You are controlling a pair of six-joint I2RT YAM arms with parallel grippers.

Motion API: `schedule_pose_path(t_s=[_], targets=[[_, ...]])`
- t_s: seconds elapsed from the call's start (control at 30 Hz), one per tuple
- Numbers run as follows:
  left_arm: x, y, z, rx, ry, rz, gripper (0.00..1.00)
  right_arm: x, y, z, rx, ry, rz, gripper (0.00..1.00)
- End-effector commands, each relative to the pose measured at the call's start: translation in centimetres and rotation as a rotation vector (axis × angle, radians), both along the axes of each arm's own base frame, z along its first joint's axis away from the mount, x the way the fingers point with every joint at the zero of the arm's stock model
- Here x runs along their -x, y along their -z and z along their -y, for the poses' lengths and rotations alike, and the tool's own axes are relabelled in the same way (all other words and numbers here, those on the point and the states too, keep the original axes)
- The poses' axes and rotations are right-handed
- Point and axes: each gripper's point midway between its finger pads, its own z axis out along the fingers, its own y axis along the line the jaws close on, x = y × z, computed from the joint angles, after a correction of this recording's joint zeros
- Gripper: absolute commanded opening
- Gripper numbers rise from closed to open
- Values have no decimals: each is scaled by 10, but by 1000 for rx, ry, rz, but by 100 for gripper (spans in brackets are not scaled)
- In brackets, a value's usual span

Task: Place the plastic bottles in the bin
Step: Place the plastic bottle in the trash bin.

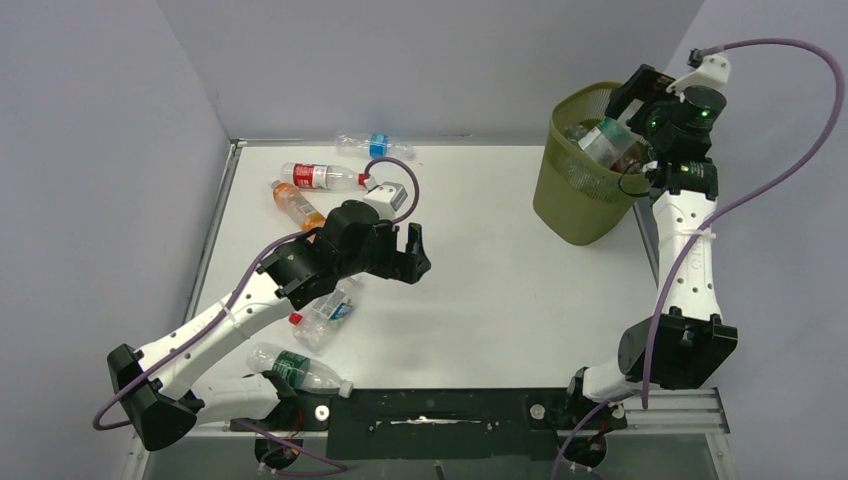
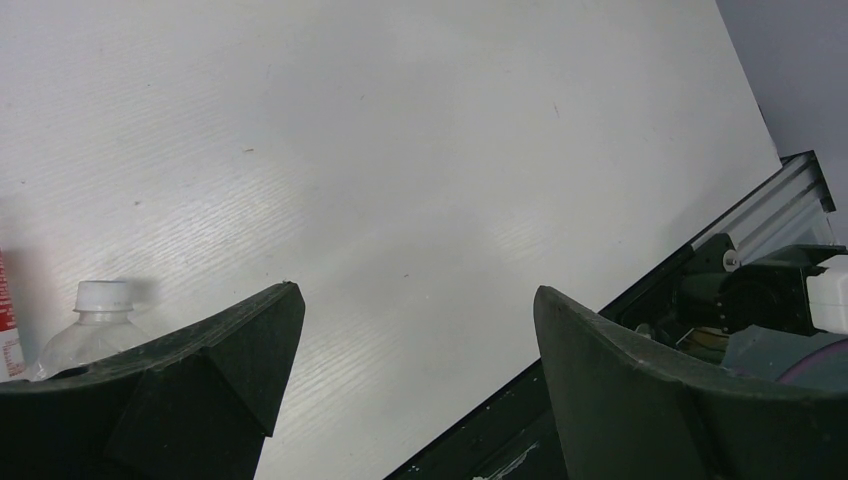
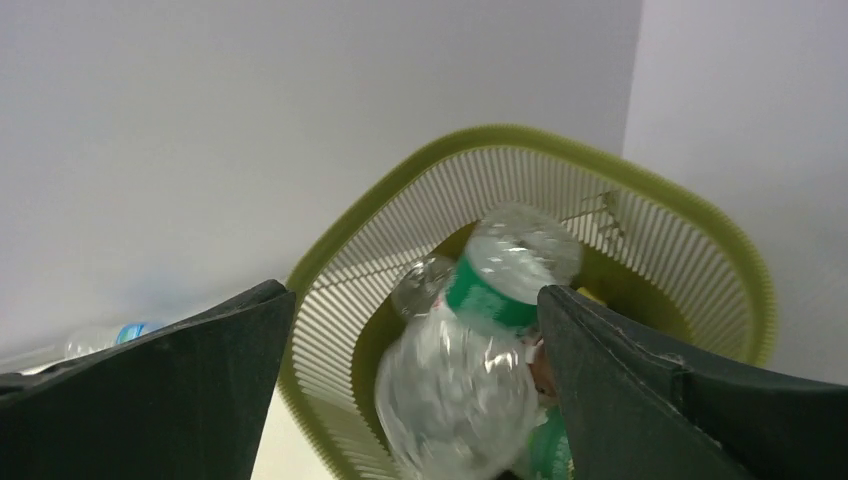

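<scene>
Surface: white and bare in the middle, with grey walls close around it, the surface (image 1: pixel 500 300) carried five loose bottles on its left half and the bin at its far right.
Nearest bottle: the green-labelled bottle (image 1: pixel 297 369) lay on its side just beside the left arm's base.
Crumpled bottle: the clear, red-capped bottle (image 1: pixel 325 312) lay dented and partly under the left arm.
Left fingers: the left fingers (image 2: pixel 200 380) stood wide apart, held nothing, and hung over bare surface to the right of the crumpled bottle.
Middle bottles: the orange bottle (image 1: pixel 297 205) and the red-labelled bottle (image 1: pixel 320 177) lay near each other beyond the left arm.
Farthest bottle: the blue-labelled bottle (image 1: pixel 368 146) lay at the surface's far edge.
Bin: the bin (image 1: pixel 560 200) stood upright and already held at least two clear bottles. The green-banded bottle (image 3: pixel 470 330) sat uppermost and blurred, and what lay deeper could not be made out.
Right fingers: the right fingers (image 3: pixel 160 390) were parted wide over the bin's mouth and appeared to grip nothing.
Handling: the bottles looked empty, so probably light, thin-walled, easily crushed and apt to roll.
Hold: a moderate squeeze across the labelled middle, square to the long axis, seemed the safest.
</scene>
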Motion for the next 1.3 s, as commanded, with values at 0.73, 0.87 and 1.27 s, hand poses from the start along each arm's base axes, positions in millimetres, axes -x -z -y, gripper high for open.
schedule_pose_path(t_s=[0.73,0.87,1.27], targets=[[-48,-6,-22,-34,-155,-4,92,100,-71,-90,-10,-314,113,100],[-74,-6,-49,-45,-250,-8,92,100,-49,-132,-93,-457,87,99],[-156,23,-174,-106,-720,-71,93,121,22,-240,-131,-690,-78,98]])
